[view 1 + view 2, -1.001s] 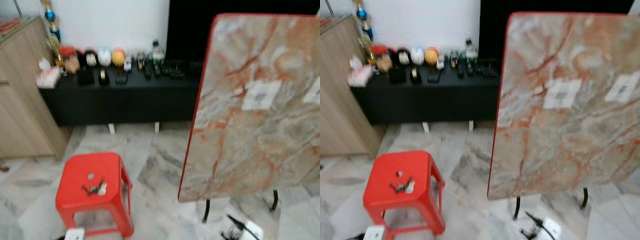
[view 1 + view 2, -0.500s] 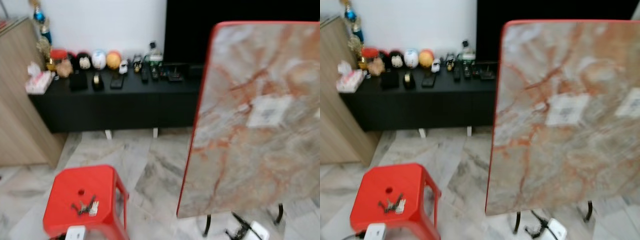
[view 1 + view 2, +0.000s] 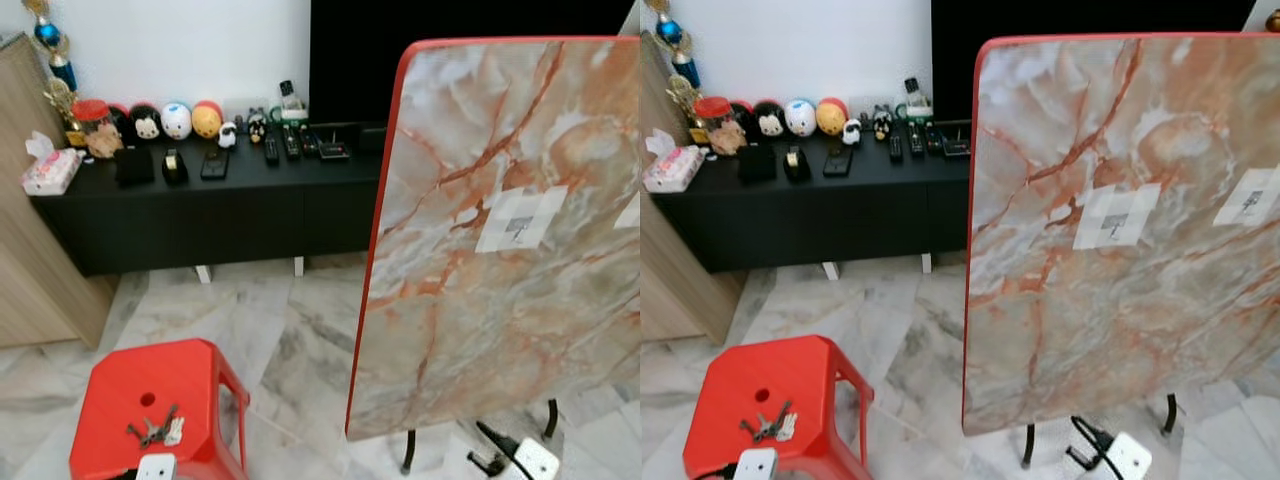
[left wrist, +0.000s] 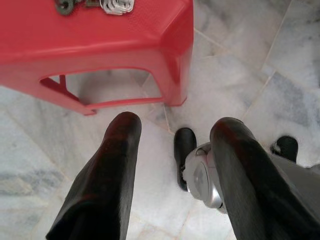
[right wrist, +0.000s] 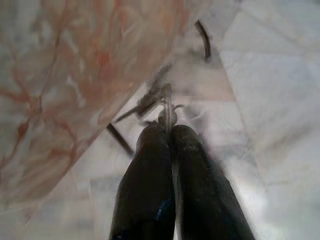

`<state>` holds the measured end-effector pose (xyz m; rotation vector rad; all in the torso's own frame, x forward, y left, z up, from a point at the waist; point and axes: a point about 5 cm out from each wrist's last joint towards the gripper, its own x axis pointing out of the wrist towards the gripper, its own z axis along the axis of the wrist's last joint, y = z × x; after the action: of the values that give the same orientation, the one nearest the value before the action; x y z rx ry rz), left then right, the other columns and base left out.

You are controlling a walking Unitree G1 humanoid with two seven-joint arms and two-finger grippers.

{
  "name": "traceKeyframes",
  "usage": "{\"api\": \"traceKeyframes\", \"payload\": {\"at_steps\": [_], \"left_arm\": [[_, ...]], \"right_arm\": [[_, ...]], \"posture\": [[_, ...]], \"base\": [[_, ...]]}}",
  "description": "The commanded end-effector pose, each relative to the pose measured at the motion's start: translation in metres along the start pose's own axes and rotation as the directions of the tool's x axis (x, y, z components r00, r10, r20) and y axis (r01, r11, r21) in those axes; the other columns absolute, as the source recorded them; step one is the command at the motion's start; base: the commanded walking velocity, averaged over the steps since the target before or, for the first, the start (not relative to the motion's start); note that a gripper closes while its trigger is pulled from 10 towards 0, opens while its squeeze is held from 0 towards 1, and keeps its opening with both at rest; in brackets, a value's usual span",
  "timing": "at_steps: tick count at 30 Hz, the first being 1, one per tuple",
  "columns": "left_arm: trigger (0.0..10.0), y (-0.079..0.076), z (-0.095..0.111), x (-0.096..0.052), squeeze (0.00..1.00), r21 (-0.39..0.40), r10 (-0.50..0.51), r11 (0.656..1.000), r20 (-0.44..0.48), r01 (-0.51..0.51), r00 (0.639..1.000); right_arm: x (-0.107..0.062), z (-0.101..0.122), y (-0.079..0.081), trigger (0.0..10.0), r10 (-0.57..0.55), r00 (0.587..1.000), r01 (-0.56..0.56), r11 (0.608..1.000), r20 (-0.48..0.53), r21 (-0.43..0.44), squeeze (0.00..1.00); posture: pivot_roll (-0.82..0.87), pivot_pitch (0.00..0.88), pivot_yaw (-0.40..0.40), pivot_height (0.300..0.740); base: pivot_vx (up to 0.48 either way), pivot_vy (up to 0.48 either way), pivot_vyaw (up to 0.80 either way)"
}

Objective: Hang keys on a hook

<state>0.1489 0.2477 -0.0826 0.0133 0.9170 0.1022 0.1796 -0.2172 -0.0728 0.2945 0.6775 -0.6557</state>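
Marble floor tiles (image 3: 300,340) in grey and white run from the foreground back to a white wall. Biggest thing in the scene is a folding table tipped on its side, its marble-patterned tabletop (image 3: 500,230) with a red edge standing nearly upright on the right, two pale square stickers on its face and thin black legs (image 3: 409,452) reaching the floor beneath it. Against the back wall stands a long black low cabinet (image 3: 200,200), carrying a row of small round toy figures (image 3: 176,120), several dark remotes and a tissue pack (image 3: 50,170). A light wooden cupboard (image 3: 30,270) flanks it on the left. Nearer, at lower left, sits a red plastic stool (image 3: 155,410) with a round hole in its seat.

The keys (image 3: 155,432) lie flat on the stool seat, just beside that hole, a bunch of dark keys with a pale tag, resting loose and touched by nothing.

The left pincer (image 4: 175,132) hangs low beside the stool with its two black fingers spread wide apart, nothing between them; the stool's edge and the keys lie beyond the fingertips. The right pincer (image 5: 169,131) hangs near the table's legs, its fingers pressed together and holding nothing.
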Motion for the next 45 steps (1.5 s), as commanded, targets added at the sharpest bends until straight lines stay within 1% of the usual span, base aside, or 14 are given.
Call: {"api": "traceKeyframes", "payload": {"at_steps": [1, 5, 17, 22, 26, 27, 28, 31, 35, 38, 40, 41, 42, 45], "left_arm": [[10.0, 0.001, -0.005, -0.001, 0.0, 0.007, 0.002, 1.0, -0.026, -0.001, 1.0], [10.0, 0.001, -0.006, -0.001, 0.0, 0.006, -0.001, 1.0, -0.025, 0.002, 1.0], [10.0, 0.0, -0.006, -0.001, 0.0, 0.001, -0.004, 1.0, -0.023, 0.004, 1.0], [10.0, -0.001, -0.007, -0.002, 0.0, -0.001, -0.006, 1.0, -0.023, 0.006, 1.0], [10.0, -0.001, -0.008, -0.002, 0.0, 0.002, -0.009, 1.0, -0.026, 0.009, 1.0], [10.0, -0.001, -0.008, -0.002, 0.0, 0.002, -0.009, 1.0, -0.027, 0.009, 1.0], [10.0, -0.001, -0.008, -0.002, 0.0, 0.004, -0.01, 1.0, -0.027, 0.01, 1.0], [10.0, -0.001, -0.008, -0.002, 0.0, 0.003, -0.011, 1.0, -0.026, 0.011, 1.0], [10.0, -0.001, -0.008, -0.002, 0.0, 0.003, -0.012, 1.0, -0.025, 0.012, 1.0], [10.0, -0.001, -0.008, -0.002, 0.0, 0.002, -0.011, 1.0, -0.026, 0.011, 1.0], [10.0, -0.001, -0.008, -0.002, 0.0, -0.002, -0.014, 1.0, -0.028, 0.014, 0.999], [10.0, -0.001, -0.008, -0.002, 0.0, -0.002, -0.014, 1.0, -0.028, 0.014, 0.999], [10.0, -0.001, -0.007, -0.002, 0.0, -0.002, -0.015, 1.0, -0.029, 0.015, 0.999], [10.0, -0.001, -0.007, -0.001, 0.0, -0.001, -0.015, 1.0, -0.028, 0.015, 0.999]], "right_arm": [[0.022, 0.11, 0.014, 10.0, -0.01, 0.943, 0.026, 0.999, 0.333, -0.043, 0.0], [0.016, 0.156, 0.023, 10.0, 0.006, 0.842, 0.08, 0.987, 0.539, -0.136, 0.0], [0.004, 0.192, 0.035, 10.0, 0.026, 0.71, 0.151, 0.97, 0.704, -0.189, 0.0], [-0.008, 0.205, 0.045, 10.0, 0.064, 0.613, 0.205, 0.95, 0.788, -0.236, 0.0], [-0.017, 0.207, 0.059, 10.0, 0.165, 0.583, 0.109, 0.954, 0.796, -0.278, 0.0], [-0.017, 0.207, 0.06, 10.0, 0.175, 0.582, 0.096, 0.955, 0.794, -0.28, 0.0], [-0.014, 0.202, 0.06, 10.0, 0.154, 0.639, 0.046, 0.97, 0.754, -0.237, 0.0], [-0.007, 0.191, 0.055, 10.0, 0.132, 0.714, 0.003, 0.981, 0.688, -0.192, 0.0], [-0.011, 0.19, 0.052, 10.0, 0.166, 0.677, 0.059, 0.959, 0.717, -0.278, 0.0], [-0.02, 0.193, 0.053, 10.0, 0.241, 0.608, 0.154, 0.899, 0.756, -0.41, 0.0], [-0.016, 0.182, 0.05, 10.0, 0.182, 0.702, 0.052, 0.951, 0.688, -0.305, 0.0], [-0.016, 0.182, 0.05, 10.0, 0.182, 0.702, 0.052, 0.951, 0.688, -0.305, 0.0], [-0.009, 0.171, 0.042, 10.0, 0.101, 0.786, 0.004, 0.986, 0.61, -0.168, 0.0], [0.002, 0.146, 0.031, 10.0, 0.025, 0.898, -0.018, 1.0, 0.44, -0.019, 0.0]], "posture": [[0.07, 0.025, -0.038, 0.74], [0.07, 0.021, -0.041, 0.74], [0.07, 0.0, -0.045, 0.74], [0.08, 0.0, -0.047, 0.74], [0.07, 0.0, -0.046, 0.74], [0.07, 0.0, -0.046, 0.74], [0.07, 0.0, -0.051, 0.74], [0.07, 0.0, -0.049, 0.74], [0.07, 0.0, -0.051, 0.74], [0.07, 0.0, -0.05, 0.74], [0.07, 0.0, -0.05, 0.74], [0.07, 0.0, -0.05, 0.74], [0.07, 0.0, -0.05, 0.74], [0.07, 0.0, -0.048, 0.74]], "base": [[0.0, 0.0, 0.0], [0.0, 0.0, 0.0], [0.0, 0.0, 0.0], [0.0, 0.0, 0.0], [0.0, 0.0, 0.0], [0.0, 0.0, 0.0], [0.0, 0.0, 0.0], [0.0, 0.0, 0.0], [0.0, 0.0, 0.0], [0.0, 0.0, 0.0], [0.0, 0.0, 0.0], [0.0, 0.0, 0.0], [0.0, 0.0, 0.0], [0.0, 0.0, 0.0]]}}
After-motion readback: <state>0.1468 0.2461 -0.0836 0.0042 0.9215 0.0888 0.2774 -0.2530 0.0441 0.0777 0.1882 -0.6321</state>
